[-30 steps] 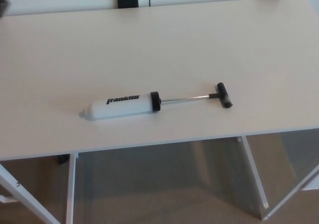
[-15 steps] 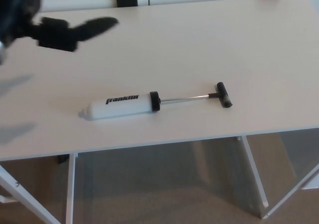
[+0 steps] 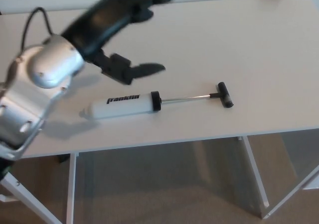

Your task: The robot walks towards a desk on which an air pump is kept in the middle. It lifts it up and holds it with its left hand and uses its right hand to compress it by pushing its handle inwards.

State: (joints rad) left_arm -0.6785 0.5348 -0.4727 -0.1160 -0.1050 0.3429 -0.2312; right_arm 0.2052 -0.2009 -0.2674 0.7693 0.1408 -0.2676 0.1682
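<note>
Head view: air pump [image 3: 122, 106], one, lying flat near the front edge of the desk [image 3: 259, 50], roughly mid-width. Long axis runs left to right, tilted slightly up toward picture right; white barrel on the robot's left, bare rod drawn out, black T-handle [image 3: 224, 94] at the robot's right end. Left hand [image 3: 122, 32], black, held above the desk just beyond the barrel and not touching it; fingers spread apart, empty, one finger pointing out over the barrel's collar end. The barrel lies toward the robot from that hand, so a short drop and pull-in looks sufficient. Right hand: not visible; the left is the nearer by default. Change noted: half a second earlier the hand was a blur at the far left corner; it has since swung inward, forearm now in frame. Pump unmoved.
</note>
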